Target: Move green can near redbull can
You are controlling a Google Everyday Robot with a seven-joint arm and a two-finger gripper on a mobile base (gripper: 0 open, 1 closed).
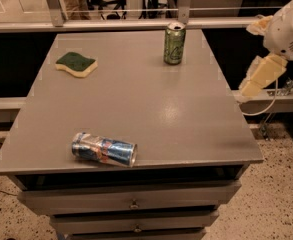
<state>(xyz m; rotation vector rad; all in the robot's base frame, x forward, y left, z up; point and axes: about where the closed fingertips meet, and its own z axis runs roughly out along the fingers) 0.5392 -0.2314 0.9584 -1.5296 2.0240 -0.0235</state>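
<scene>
The green can [174, 44] stands upright near the far right edge of the grey table [136, 99]. It has a green patterned body and a silver top. The redbull can [104, 149] lies on its side near the table's front edge, left of centre. It is blue and silver and looks dented. My gripper [260, 76] hangs off the table's right side, beige below a white arm joint [288, 29]. It is to the right of the green can and a little nearer the front, and touches nothing.
A green and yellow sponge [76, 64] lies at the table's far left. Drawers [131, 201] sit under the tabletop. A metal rail [136, 24] runs behind the table. A ledge [271, 101] and speckled floor lie to the right.
</scene>
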